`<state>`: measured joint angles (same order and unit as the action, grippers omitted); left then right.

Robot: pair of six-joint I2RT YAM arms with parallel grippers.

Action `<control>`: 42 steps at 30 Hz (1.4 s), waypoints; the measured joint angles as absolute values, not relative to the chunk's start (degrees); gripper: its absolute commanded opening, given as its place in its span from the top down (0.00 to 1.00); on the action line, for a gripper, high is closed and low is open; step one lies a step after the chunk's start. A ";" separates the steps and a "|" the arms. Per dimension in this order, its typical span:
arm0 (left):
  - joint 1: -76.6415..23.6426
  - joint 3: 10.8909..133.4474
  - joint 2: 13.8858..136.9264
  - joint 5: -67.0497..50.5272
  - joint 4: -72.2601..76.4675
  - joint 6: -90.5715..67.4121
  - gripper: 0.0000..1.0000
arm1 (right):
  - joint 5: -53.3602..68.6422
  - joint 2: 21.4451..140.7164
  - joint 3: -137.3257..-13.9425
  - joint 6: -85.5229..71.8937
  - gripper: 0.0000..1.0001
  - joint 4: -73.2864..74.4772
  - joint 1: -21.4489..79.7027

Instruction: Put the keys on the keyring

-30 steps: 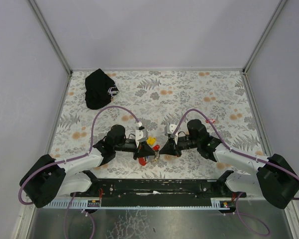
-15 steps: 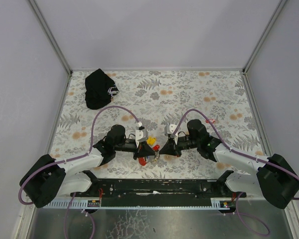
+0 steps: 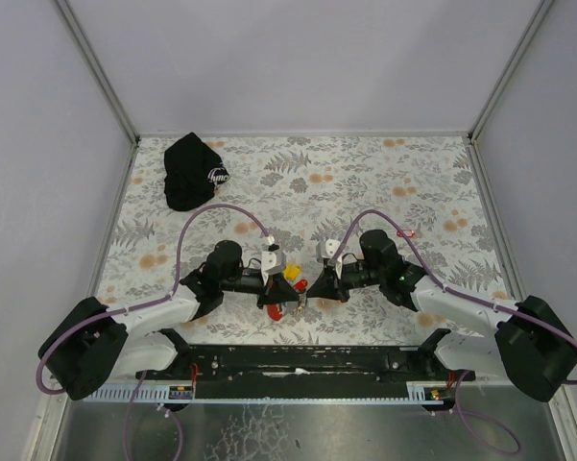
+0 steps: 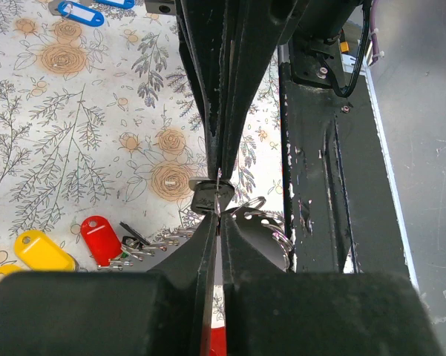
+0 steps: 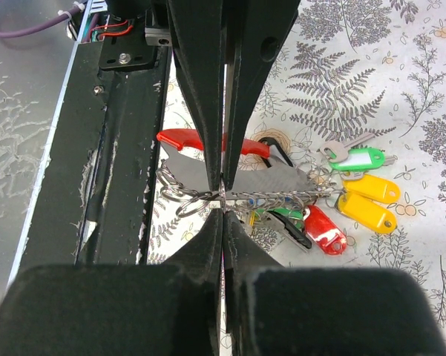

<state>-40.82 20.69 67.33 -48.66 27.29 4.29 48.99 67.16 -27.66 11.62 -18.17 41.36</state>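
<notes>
Midway: my right gripper (image 5: 223, 199) pinches the thin metal keyring (image 5: 189, 202), my left gripper (image 4: 217, 202) a small black key (image 4: 205, 197). A blue-tagged key (image 4: 82, 13) lies well apart from the keyring, apparently unthreaded.

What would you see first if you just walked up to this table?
Your eye would go to the bright keys, with yellow, green and red tags, heaped at the near middle of the flowery table. Right there the right fingers pinch the keyring and the left fingers pinch a small dark key. A black cap sits alone in the far left corner.
</notes>
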 measured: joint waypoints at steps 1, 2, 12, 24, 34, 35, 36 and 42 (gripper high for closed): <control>-40.82 20.69 67.35 -48.69 27.29 4.27 1.00 | 48.99 67.31 -27.81 11.66 1.00 -18.00 41.36; -40.82 20.69 67.35 -48.69 27.29 4.23 1.00 | 48.97 67.46 -27.94 11.70 1.00 -17.82 41.39; -40.82 20.69 67.66 -49.76 27.40 2.52 1.00 | 48.56 69.04 -29.06 13.17 1.00 -15.68 42.15; -40.80 20.64 70.48 -51.83 31.11 -0.91 1.00 | 48.58 69.08 -29.08 13.82 1.00 -14.94 42.33; -38.79 19.29 71.83 -54.52 35.75 -4.08 1.00 | 48.99 69.54 -29.47 15.29 1.00 -14.31 43.11; -38.35 19.16 71.85 -55.05 36.36 -4.32 1.00 | 48.99 69.71 -29.80 15.49 1.00 -14.04 43.35; -38.11 19.14 71.99 -55.46 37.21 -4.69 1.00 | 49.06 69.91 -30.13 15.68 1.00 -14.00 43.70; -37.63 19.16 73.87 -58.83 40.05 -5.87 1.00 | 48.93 70.13 -30.98 16.71 1.00 -12.21 45.43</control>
